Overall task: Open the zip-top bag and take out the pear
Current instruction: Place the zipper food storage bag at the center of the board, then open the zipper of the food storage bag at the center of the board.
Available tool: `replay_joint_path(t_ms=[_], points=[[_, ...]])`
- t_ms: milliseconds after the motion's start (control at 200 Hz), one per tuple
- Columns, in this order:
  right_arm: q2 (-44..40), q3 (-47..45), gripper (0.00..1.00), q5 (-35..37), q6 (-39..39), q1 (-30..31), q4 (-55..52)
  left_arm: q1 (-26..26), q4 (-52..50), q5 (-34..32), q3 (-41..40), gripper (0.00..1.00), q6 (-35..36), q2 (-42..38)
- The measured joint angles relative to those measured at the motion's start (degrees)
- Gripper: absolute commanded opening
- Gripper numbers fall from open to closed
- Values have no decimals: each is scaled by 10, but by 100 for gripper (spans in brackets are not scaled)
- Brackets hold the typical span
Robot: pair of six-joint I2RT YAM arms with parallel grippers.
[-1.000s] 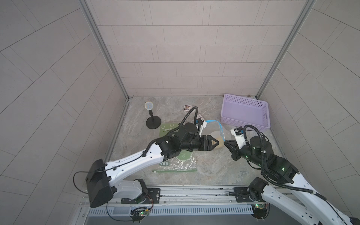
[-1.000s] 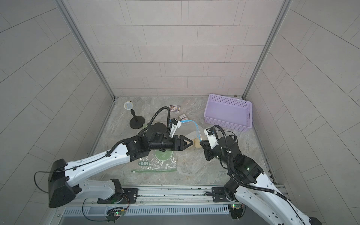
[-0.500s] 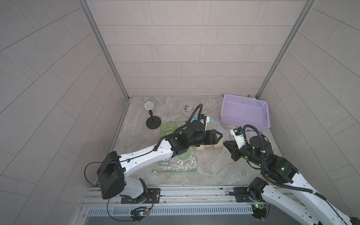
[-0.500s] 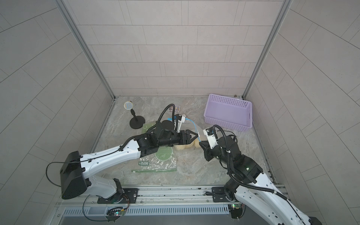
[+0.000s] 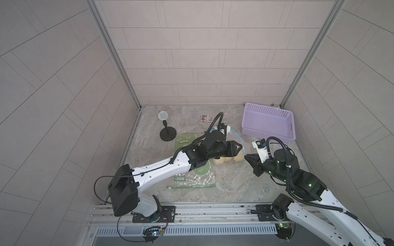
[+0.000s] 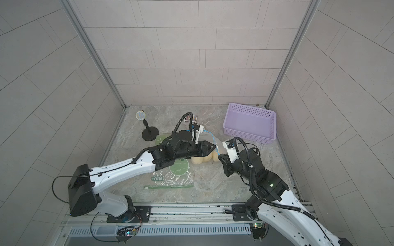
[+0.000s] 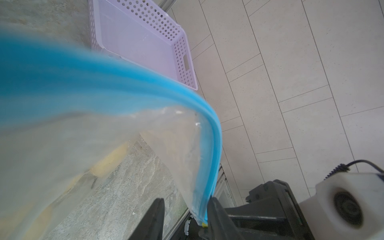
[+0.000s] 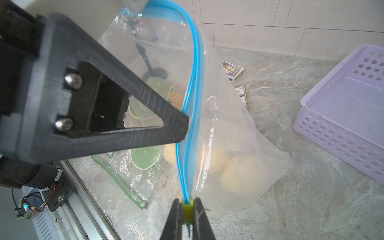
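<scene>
"NIU" shows on the flat green bag (image 6: 177, 181). The zip-top bag (image 8: 228, 145) stands mid-table, mouth up, its zip (image 8: 194, 62) running far to near. My right claw (image 8: 187, 202) clenches the yellow slider (image 8: 186, 215); my left claw (image 7: 186, 200) gapes around the zip.

Clear zip-top bag (image 8: 228, 128) with blue seal (image 8: 194, 62) (yellow slider (image 8: 186, 209)), lilac perforated basket (image 5: 266, 134), grey marbled tabletop (image 5: 234, 183)

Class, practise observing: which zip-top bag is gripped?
The blue-zippered bag, yellow slider pinched by the right hand; the green-zippered bag lies flat.
</scene>
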Motion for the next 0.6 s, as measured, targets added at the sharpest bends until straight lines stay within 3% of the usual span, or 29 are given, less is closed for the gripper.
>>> replay_joint_path(t_ms=[195,360,395,600], points=[[0,0,10,-3,0,0,0,0,1,0,2,23,5,7],[0,0,10,-10,0,0,0,0,-2,1,9,1,19,18],[0,-1,11,-11,0,0,0,0,-3,0,10,0,23,19],[-3,14,51,-8,-1,0,-15,0,-12,-3,10,0,46,19]])
